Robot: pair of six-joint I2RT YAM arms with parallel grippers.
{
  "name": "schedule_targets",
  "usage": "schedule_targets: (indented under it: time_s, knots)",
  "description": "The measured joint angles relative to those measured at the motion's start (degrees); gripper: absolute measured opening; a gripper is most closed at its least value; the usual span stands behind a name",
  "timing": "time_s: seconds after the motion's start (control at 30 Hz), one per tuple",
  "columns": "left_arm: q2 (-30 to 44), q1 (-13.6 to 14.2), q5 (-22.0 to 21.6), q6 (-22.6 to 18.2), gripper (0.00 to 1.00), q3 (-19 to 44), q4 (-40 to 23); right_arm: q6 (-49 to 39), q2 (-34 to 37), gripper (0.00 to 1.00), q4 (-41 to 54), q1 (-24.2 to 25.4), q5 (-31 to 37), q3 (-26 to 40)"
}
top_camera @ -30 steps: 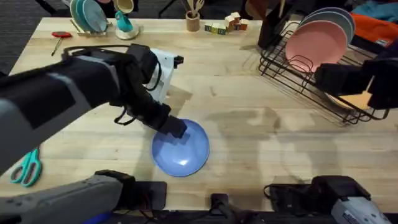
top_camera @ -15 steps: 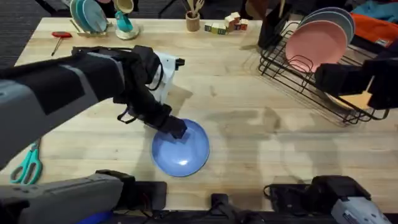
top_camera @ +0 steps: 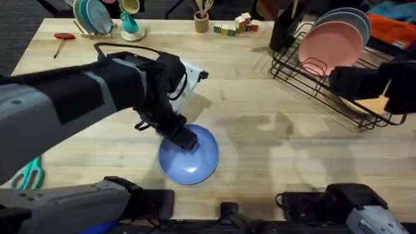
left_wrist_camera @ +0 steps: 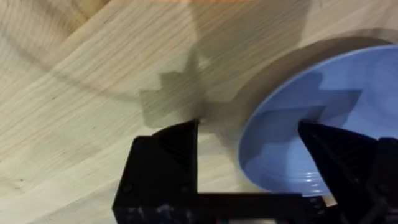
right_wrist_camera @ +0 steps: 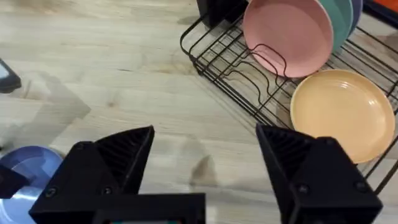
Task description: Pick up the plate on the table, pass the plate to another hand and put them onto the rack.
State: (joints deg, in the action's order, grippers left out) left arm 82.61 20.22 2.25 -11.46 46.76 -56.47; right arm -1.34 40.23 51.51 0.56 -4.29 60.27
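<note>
The blue plate [top_camera: 190, 158] lies flat on the light-wood table [top_camera: 260, 130], near the front edge left of centre. My left gripper [top_camera: 184, 139] is down at the plate's far-left rim. In the left wrist view the plate [left_wrist_camera: 317, 118] has its rim between the open fingers, one finger [left_wrist_camera: 177, 146] over bare wood, the other over the plate's inside. My right gripper [right_wrist_camera: 205, 158] hangs open and empty above the table beside the black wire rack [right_wrist_camera: 249, 93]. In the right wrist view the plate [right_wrist_camera: 28, 171] shows far off. The rack [top_camera: 312, 71] stands at the back right.
The rack holds a pink plate [top_camera: 329, 44], a grey-blue one behind it, and an orange-yellow dish [right_wrist_camera: 342, 112]. A small wooden rack with teal plates [top_camera: 91, 16], a cup, a red tool, a utensil jar and blocks line the back edge. Teal scissors [top_camera: 29, 174] lie front left.
The left arm has turned a little over the plate's rim. The plate and the right arm have not moved.
</note>
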Motion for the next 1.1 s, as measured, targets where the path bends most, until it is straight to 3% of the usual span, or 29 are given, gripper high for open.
schedule_targets:
  time_s: [0.1,0.27,0.43,1.1]
  knots:
    - [0.0,0.16,-0.05,0.84,0.92,0.0,0.02,0.0,0.0,0.996,0.0,0.0,0.0,0.0]
    - [0.0,0.63,0.92,1.62,0.503,0.0,0.07,-0.02,0.0,0.996,0.0,0.0,0.02,0.0]
    - [-0.07,0.05,-0.76,2.3,0.086,0.48,0.82,0.0,0.0,0.996,0.0,0.0,0.02,0.0]
    - [1.06,0.27,1.38,1.77,0.041,3.64,1.27,0.0,0.13,0.996,-1.44,0.0,0.02,0.0]
